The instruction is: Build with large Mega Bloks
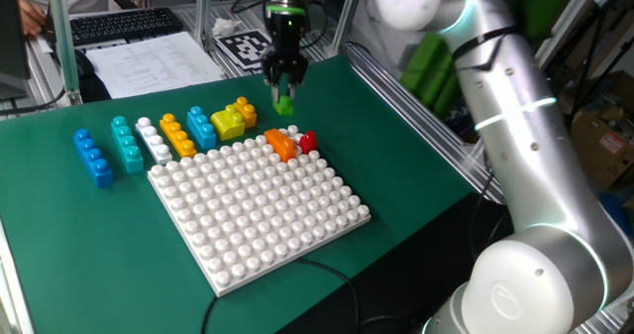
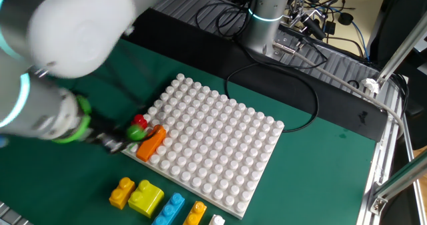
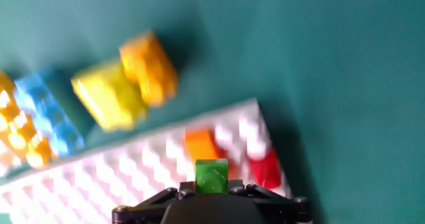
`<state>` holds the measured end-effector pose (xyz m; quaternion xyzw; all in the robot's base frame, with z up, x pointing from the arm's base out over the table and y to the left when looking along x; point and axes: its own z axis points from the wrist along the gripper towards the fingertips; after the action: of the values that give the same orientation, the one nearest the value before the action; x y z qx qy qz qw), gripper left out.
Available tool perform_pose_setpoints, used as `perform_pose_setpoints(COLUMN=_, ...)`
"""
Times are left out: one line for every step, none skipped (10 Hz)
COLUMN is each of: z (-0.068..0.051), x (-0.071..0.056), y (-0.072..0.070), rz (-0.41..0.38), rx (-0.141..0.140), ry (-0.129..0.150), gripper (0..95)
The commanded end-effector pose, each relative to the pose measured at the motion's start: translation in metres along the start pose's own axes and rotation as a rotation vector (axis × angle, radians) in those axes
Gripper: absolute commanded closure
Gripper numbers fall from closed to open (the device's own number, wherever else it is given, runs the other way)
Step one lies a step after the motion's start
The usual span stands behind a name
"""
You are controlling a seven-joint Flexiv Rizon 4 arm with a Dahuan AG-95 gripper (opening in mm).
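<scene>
My gripper (image 1: 284,98) is shut on a small green block (image 1: 285,104) and holds it in the air above the far corner of the white studded baseplate (image 1: 260,209). The green block also shows in the other fixed view (image 2: 135,132) and in the hand view (image 3: 212,176). An orange block (image 1: 281,144) and a red block (image 1: 307,140) sit on that corner of the baseplate. Behind the baseplate, on the green mat, lie a row of blocks: blue (image 1: 92,157), teal (image 1: 126,143), white (image 1: 154,140), orange (image 1: 177,135), light blue (image 1: 201,128), yellow (image 1: 227,123) and orange-yellow (image 1: 243,111).
The arm's large white body (image 1: 515,126) fills the right side. Papers (image 1: 149,61), a keyboard (image 1: 124,24) and a printed marker tag (image 1: 245,45) lie beyond the mat's far edge. A black cable (image 2: 267,85) runs near the baseplate.
</scene>
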<state>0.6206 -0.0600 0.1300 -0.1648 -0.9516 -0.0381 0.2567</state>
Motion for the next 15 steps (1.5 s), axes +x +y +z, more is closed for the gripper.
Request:
perform_pose_setpoints(z=0.007, x=-0.032, y=0.014, rz=0.02, rx=-0.06, ry=-0.235, gripper=95.0)
perform_pose_setpoints(z=0.01, x=-0.033, y=0.017, rz=0.024, rx=-0.063, ry=-0.246, gripper=95.0)
perform_pose_setpoints(z=0.013, x=-0.035, y=0.02, rz=0.032, rx=-0.065, ry=-0.257, gripper=95.0)
perform_pose_setpoints(z=0.018, x=-0.034, y=0.023, rz=0.035, rx=-0.062, ry=-0.25, gripper=95.0)
perform_pose_setpoints(z=0.023, x=-0.029, y=0.027, rz=0.049, rx=-0.064, ry=-0.249, gripper=95.0)
perform_pose_setpoints(z=0.026, x=-0.026, y=0.031, rz=0.062, rx=-0.067, ry=-0.246, gripper=95.0)
perform_pose_setpoints(z=0.027, x=-0.025, y=0.034, rz=0.069, rx=-0.064, ry=-0.249, gripper=95.0)
perform_pose_setpoints(z=0.027, x=-0.022, y=0.035, rz=0.075, rx=-0.061, ry=-0.247, gripper=95.0)
perform_pose_setpoints(z=0.027, x=-0.019, y=0.036, rz=0.075, rx=-0.064, ry=-0.246, gripper=95.0)
perform_pose_setpoints(z=0.027, x=-0.016, y=0.036, rz=0.075, rx=-0.064, ry=-0.246, gripper=95.0)
perform_pose_setpoints(z=0.025, x=-0.016, y=0.038, rz=0.081, rx=-0.068, ry=-0.243, gripper=95.0)
perform_pose_setpoints(z=0.025, x=-0.015, y=0.039, rz=0.079, rx=-0.066, ry=-0.245, gripper=95.0)
perform_pose_setpoints(z=0.024, x=-0.014, y=0.039, rz=0.062, rx=-0.067, ry=-0.246, gripper=95.0)
perform_pose_setpoints(z=0.023, x=-0.015, y=0.04, rz=0.029, rx=-0.063, ry=-0.248, gripper=95.0)
perform_pose_setpoints(z=0.024, x=-0.016, y=0.041, rz=-0.015, rx=-0.052, ry=-0.249, gripper=95.0)
